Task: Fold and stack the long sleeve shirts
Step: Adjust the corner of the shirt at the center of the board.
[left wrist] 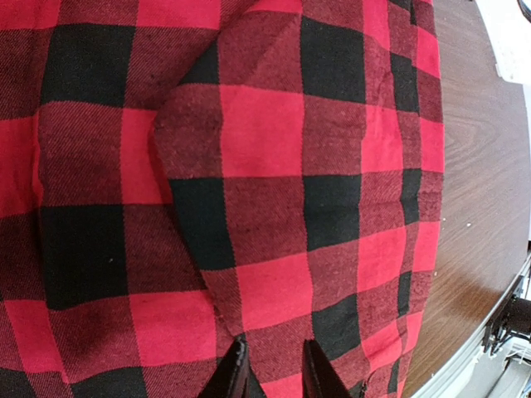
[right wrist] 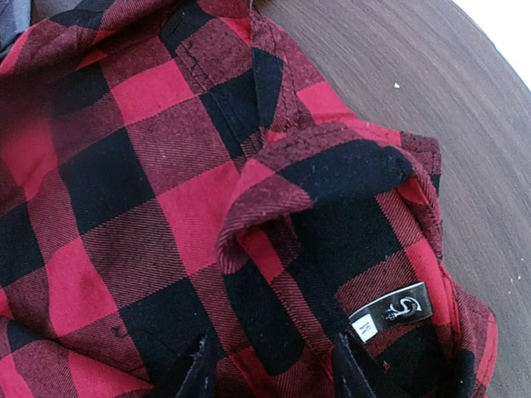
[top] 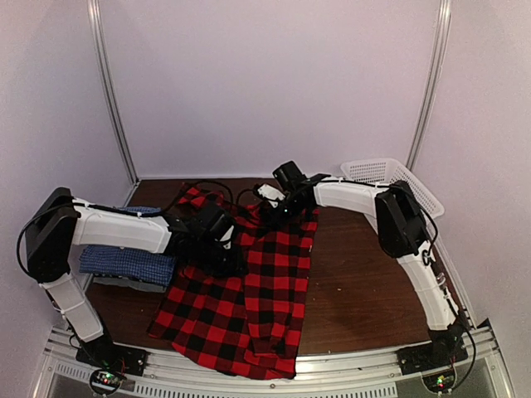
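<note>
The red-and-black plaid shirt (top: 249, 298) lies spread down the middle of the table, collar at the far end. My left gripper (top: 222, 242) is low over its left side. In the left wrist view the gripper (left wrist: 276, 365) has its jaws a little apart, with flat plaid cloth (left wrist: 274, 141) showing between them next to a fold edge. My right gripper (top: 274, 207) is over the collar. In the right wrist view the gripper (right wrist: 274, 365) is open just short of the collar (right wrist: 332, 174) and its size label (right wrist: 390, 313). The folded blue checked shirt (top: 129, 264) lies at the left on a grey one (top: 112, 283).
A white mesh basket (top: 390, 176) stands at the back right by the right arm's elbow. Bare brown table (top: 365, 274) lies right of the plaid shirt. The shirt's hem hangs near the metal front rail (top: 332, 365). Enclosure walls and poles close in the sides and back.
</note>
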You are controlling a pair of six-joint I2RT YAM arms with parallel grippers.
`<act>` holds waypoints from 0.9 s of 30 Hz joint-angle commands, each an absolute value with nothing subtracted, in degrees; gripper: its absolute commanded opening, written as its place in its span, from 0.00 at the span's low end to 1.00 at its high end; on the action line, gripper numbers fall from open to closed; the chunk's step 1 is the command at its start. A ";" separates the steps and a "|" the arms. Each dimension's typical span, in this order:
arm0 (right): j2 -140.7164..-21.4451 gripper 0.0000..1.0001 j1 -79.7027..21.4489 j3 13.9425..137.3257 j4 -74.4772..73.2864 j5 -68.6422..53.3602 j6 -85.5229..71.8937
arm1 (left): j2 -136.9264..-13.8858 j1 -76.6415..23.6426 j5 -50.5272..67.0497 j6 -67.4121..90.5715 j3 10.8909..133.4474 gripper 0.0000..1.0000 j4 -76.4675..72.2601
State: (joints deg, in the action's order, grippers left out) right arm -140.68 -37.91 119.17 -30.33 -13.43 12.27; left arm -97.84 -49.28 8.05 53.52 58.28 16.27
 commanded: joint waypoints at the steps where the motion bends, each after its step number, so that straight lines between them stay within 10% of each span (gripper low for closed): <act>1: -142.34 0.47 -38.46 122.09 -31.79 -10.34 12.91 | -98.56 -49.13 9.18 53.09 59.65 0.23 13.93; 14: -144.22 0.02 -38.42 125.73 -30.84 -1.89 12.80 | -100.23 -49.54 11.05 51.52 60.34 0.23 13.92; 27: -145.93 0.00 -38.41 130.41 -24.86 10.42 16.82 | -101.64 -49.57 11.59 50.87 60.64 0.24 13.96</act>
State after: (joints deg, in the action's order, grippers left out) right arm -143.94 -38.24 128.55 -28.42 4.47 14.50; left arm -100.77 -49.34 10.92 51.99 58.92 15.94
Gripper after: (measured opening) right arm 0.016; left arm 0.235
